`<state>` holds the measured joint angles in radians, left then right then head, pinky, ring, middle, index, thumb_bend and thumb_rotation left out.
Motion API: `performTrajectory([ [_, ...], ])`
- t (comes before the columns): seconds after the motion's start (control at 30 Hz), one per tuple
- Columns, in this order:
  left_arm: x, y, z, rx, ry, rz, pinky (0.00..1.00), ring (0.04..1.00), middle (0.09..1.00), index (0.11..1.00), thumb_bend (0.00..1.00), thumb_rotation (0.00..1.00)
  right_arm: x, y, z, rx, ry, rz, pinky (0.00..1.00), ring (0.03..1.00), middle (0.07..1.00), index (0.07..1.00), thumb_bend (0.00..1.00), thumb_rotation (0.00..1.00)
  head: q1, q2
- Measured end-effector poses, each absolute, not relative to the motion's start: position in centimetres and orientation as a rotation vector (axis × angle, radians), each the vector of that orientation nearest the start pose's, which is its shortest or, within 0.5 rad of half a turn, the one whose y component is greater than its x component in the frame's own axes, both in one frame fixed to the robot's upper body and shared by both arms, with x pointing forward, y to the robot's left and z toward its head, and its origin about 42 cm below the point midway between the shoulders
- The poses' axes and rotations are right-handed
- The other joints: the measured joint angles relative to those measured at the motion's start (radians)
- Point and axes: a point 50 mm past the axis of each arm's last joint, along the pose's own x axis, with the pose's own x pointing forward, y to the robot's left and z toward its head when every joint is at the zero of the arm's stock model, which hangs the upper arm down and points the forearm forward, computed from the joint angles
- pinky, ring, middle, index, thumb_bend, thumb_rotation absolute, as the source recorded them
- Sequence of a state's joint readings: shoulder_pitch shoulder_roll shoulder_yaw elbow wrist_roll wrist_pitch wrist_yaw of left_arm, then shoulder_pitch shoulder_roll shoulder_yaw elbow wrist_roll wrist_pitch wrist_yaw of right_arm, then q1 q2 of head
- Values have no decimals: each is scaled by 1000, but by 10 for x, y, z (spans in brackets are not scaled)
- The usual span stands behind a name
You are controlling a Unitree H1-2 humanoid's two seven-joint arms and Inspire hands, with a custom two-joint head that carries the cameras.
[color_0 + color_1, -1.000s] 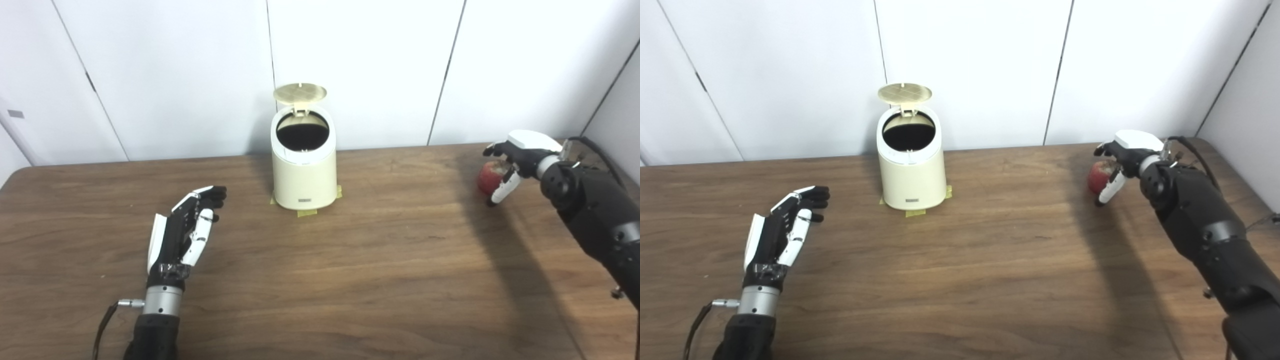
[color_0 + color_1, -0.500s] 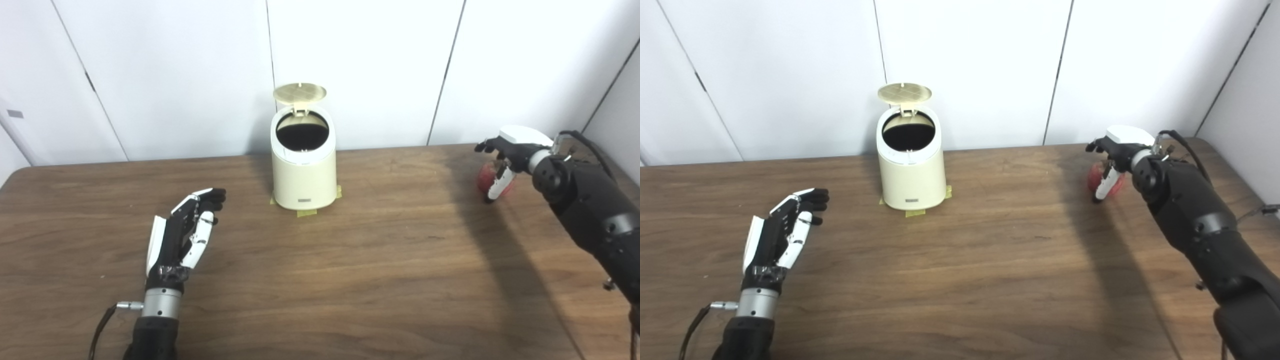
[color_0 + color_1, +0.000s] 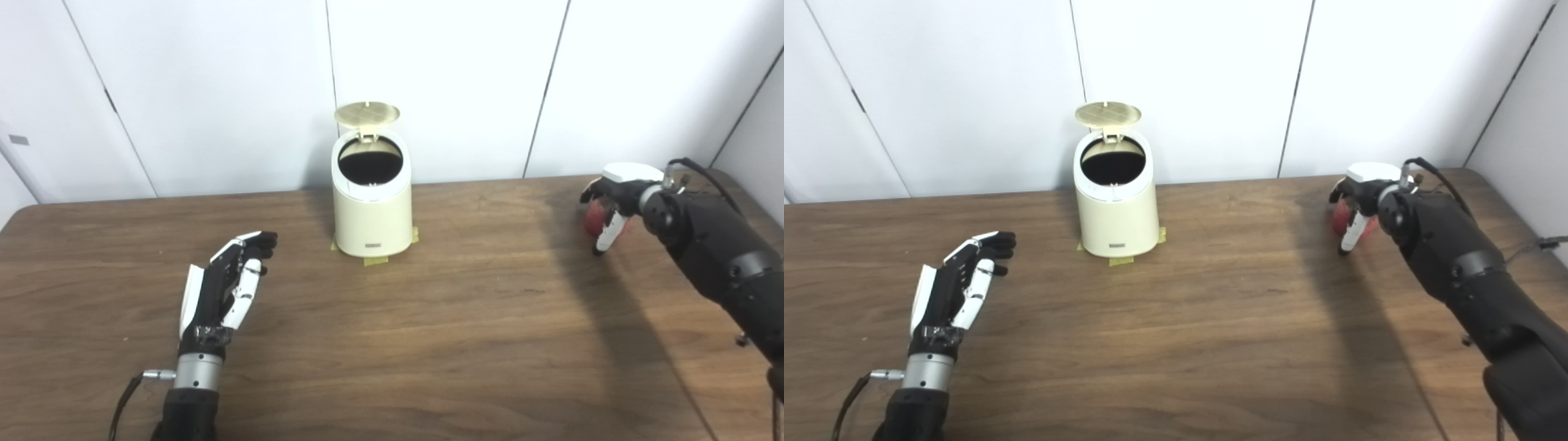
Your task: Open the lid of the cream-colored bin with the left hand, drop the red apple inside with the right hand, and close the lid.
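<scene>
The left hand [image 3: 223, 285] is held on its edge nearest to the camera, well above the wooden table [image 3: 429, 343], with its fingers together, partly curled and holding nothing. It is waiting to the left of the bin and a little nearer, probably so that it is near enough for closing the lid later, while it is not blocking the way to the opening.

Further back on the right side, the right hand [image 3: 1356, 202] is curling around the red apple [image 3: 1342, 217], fingers on top and thumb in front. The grip is still closing on the fruit, and the apple is still sitting on the table. It is well apart from the bin, so a long carry to the left is waiting.

Farthest, near the wall, the cream-colored bin [image 3: 372, 208] is standing upright on strips of yellow tape [image 3: 375, 260], which are likely fixing its place. Its lid [image 3: 367, 114] is standing open behind the dark mouth, so the opening is ready for the apple.
</scene>
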<state>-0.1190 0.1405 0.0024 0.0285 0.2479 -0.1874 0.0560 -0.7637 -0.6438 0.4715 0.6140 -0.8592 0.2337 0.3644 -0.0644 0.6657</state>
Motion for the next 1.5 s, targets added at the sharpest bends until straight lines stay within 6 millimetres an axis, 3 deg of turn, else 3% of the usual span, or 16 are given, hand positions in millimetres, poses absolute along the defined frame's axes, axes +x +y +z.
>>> performTrajectory([
  [0.07,320,247,138,379,-286,12,619,714,727,719,184,794,495,-371,224,-1703,342,113,342,436,463,514,542,6,-3,0],
  [0.1,320,247,138,379,-286,13,620,714,727,719,183,794,497,-371,223,-1705,331,98,332,429,445,512,535,3,-3,0],
  [0.37,320,248,138,384,-285,12,627,718,733,725,185,831,495,-375,216,-1724,239,-2,375,492,476,496,529,0,-6,2],
  [0.67,320,248,138,382,-277,14,612,711,724,717,167,768,493,-376,218,-1689,229,-16,396,499,519,473,526,0,-9,0],
  [0.93,320,248,138,381,-277,12,626,718,730,719,162,758,491,-358,233,-1684,141,8,305,396,425,497,529,0,-9,0],
  [1.27,321,246,137,382,-273,8,636,725,737,727,173,740,467,-298,293,-1658,-93,121,368,463,491,481,531,0,-3,-2],
  [1.43,321,246,137,382,-272,8,631,721,734,727,167,726,442,-263,331,-1662,-339,153,306,386,451,480,533,0,-2,-5],
  [1.47,321,245,137,383,-273,8,630,720,733,726,165,722,437,-257,337,-1656,-378,152,299,383,482,479,530,0,-2,-5],
  [1.5,321,245,137,383,-273,8,632,721,734,726,164,716,432,-250,343,-1652,-417,154,371,419,517,472,525,0,0,-6],
])
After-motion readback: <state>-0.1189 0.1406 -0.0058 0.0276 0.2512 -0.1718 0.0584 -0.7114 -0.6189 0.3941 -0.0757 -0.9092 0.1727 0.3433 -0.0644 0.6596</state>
